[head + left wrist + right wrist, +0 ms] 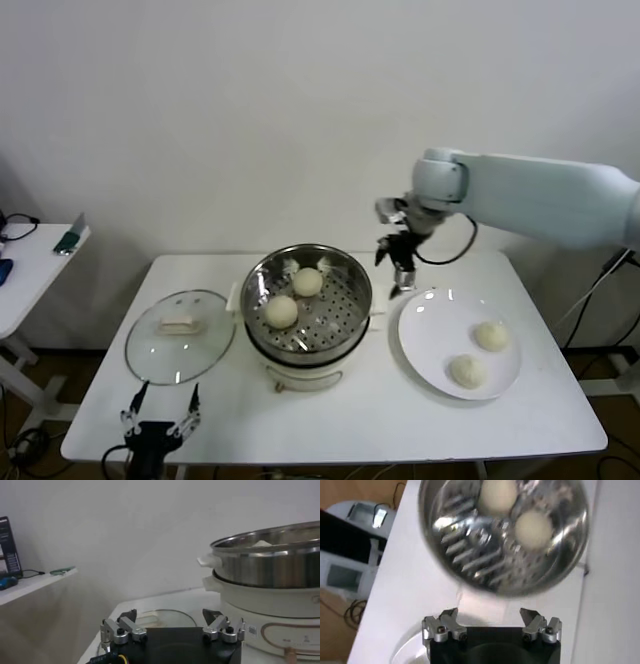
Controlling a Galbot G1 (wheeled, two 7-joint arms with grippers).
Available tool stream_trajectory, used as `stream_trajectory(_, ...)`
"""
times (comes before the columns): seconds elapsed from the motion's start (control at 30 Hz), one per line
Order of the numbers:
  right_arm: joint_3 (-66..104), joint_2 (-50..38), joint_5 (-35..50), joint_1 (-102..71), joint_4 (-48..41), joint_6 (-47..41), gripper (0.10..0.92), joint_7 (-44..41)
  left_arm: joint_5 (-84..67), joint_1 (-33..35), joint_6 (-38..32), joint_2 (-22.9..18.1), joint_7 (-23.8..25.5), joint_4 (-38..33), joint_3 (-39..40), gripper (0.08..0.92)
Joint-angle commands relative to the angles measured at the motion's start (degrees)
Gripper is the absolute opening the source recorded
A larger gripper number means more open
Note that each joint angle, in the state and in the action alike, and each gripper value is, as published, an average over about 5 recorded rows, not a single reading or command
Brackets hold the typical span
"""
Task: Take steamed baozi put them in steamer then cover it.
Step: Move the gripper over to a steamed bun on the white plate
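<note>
Hovering wide and empty, the right tool (397, 268) hangs at the steamer's (352, 283) three o'clock; the left tool (160, 412) waits wide at the desk's (330, 410) seven o'clock.

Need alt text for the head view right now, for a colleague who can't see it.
Two baozi sit in the steamer at table centre, and two more wait on a white plate to its right. The open right gripper hovers between steamer and plate; the glass cover lies left, above the parked, open left gripper.

I see two baozi (290, 297) in the steamer (350, 330), two further right; the cover (150, 355) lies flat beside it.
</note>
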Motion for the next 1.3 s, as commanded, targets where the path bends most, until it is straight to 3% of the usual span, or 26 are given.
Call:
stream_trajectory(0.03,2.5,-17.5,-14.2,-9.8,6.0,1.4,0.823,-1.5,0.3,0.3,0.1,-0.3,-0.1,0.0,-0.1,0.823)
stream_trajectory(0.57,18.0,-18.8,-26.8,-32.9,-1.8,2.9,0.823,-1.2,-0.2,1.9,-0.2,-1.2,-0.4,0.3,-1.5,0.823)
stream_trajectory(1.3,20.1,-11.2,-26.0,-33.6,-6.3,3.1,0.823,-0.3,0.3,1.9,-1.1,-1.0,-0.4,1.8,-1.2,0.823)
